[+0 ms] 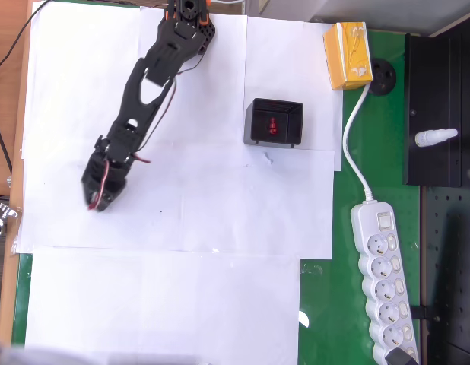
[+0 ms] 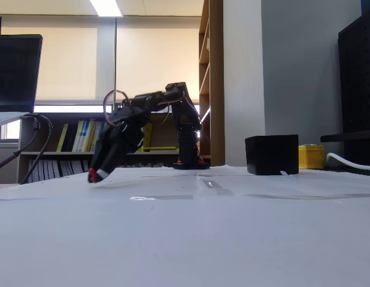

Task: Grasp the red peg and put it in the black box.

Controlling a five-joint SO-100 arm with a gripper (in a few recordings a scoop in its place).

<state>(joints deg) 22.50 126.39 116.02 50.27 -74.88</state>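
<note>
A black arm [image 1: 155, 84] is seen in the overhead view, reaching from its base at the top edge down to the left over white paper sheets [image 1: 182, 228] laid on a green table [image 1: 334, 304]. The gripper [image 1: 94, 202] is found at the lower left end of the arm, well apart from the black box [image 1: 274, 122]. In the fixed view the gripper [image 2: 95, 175] is pointed downward, its tip just above or touching the paper; contact cannot be confirmed. A small red mark is noted at the fingertips in both views. Whether this is the red peg or a part of the gripper cannot be told, and it cannot be told whether the claw is clenched or released.

The black box is observed right of the arm in the overhead view, resting on the paper. A red item [image 1: 272, 126] is seen lying inside it, on the dark floor; it looks elongated rather than a round dot. In the fixed view the black box [image 2: 272, 154] stands upright at the right, its inside hidden.

A yellow carton [image 1: 347, 55] is recorded beyond the box at the far right, a white power strip [image 1: 383, 281] to the near right, its cable [image 1: 355, 144] running up towards the carton, and a black pegboard panel [image 1: 442, 114] at the right edge.
</note>
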